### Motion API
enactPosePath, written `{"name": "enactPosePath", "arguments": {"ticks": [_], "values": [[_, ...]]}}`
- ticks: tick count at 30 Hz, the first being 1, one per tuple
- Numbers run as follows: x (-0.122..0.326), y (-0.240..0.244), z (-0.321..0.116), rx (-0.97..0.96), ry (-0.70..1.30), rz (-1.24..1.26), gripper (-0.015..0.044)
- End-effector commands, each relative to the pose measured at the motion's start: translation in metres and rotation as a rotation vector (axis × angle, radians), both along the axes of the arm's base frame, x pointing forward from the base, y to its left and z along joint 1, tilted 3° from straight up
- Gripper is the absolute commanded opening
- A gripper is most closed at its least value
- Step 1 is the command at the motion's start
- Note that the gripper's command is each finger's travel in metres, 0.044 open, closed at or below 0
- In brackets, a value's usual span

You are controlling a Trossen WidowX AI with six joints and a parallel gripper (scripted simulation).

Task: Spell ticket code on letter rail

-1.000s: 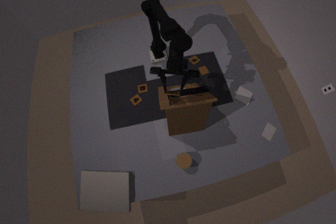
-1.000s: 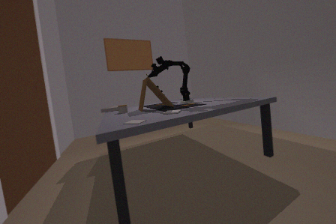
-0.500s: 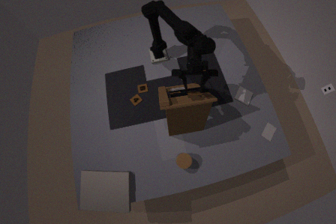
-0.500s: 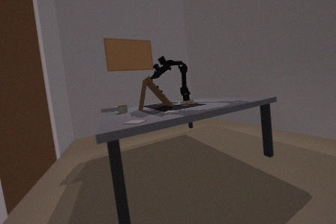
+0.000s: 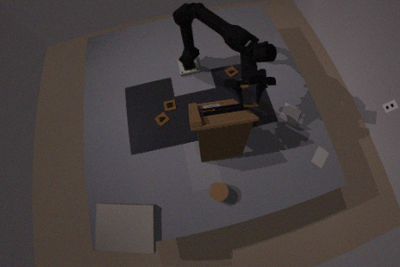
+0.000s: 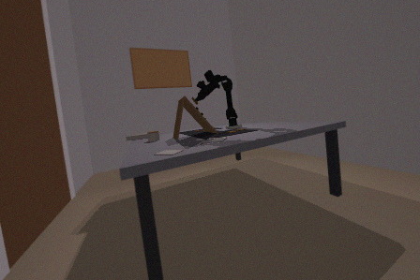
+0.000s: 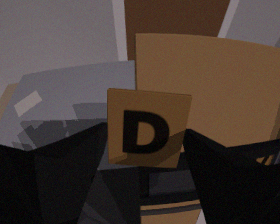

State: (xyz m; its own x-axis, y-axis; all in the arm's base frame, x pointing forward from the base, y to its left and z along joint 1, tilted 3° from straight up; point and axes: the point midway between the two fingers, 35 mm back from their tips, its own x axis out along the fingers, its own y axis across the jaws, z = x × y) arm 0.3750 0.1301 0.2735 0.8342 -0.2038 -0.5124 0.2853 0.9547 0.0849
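Observation:
My gripper [image 5: 250,104] [image 6: 195,101] [image 7: 145,131] is shut on the D tile [image 5: 251,105] [image 7: 149,120], which faces the wrist camera upright. It is held above the counter by one end of the sloped wooden board [image 5: 224,142] [image 6: 199,116] [image 7: 206,90], overlapping the board's left edge in the wrist view. The dark rail [image 5: 223,109] [image 7: 173,185] lies low and right of the tile there. A light strip [image 5: 212,106], perhaps the ticket, shows on the board; its print is unreadable. Loose tiles [image 5: 170,104] [image 5: 162,119] [image 5: 231,71] lie on the mat; another tile is partly hidden by the gripper. Rail contents are unclear.
The dark mat [image 5: 143,138] lies under the board. A round orange-topped object [image 5: 219,191] and a large pale box [image 5: 125,228] stand behind the board. Pale cards [image 5: 320,157] [image 5: 291,113] lie past the board's gripper-side end, one near the counter edge.

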Motion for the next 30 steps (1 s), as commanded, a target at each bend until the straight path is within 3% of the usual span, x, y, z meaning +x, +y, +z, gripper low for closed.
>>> {"name": "enactPosePath", "arguments": {"ticks": [1, 19, 30], "values": [[-0.005, 0.024, -0.005, 0.005, 0.003, 0.018, 0.0000], [-0.042, 0.108, -0.047, -0.041, 0.046, 0.102, 0.0000], [-0.001, 0.101, -0.073, -0.042, 0.042, 0.102, 0.0000]]}}
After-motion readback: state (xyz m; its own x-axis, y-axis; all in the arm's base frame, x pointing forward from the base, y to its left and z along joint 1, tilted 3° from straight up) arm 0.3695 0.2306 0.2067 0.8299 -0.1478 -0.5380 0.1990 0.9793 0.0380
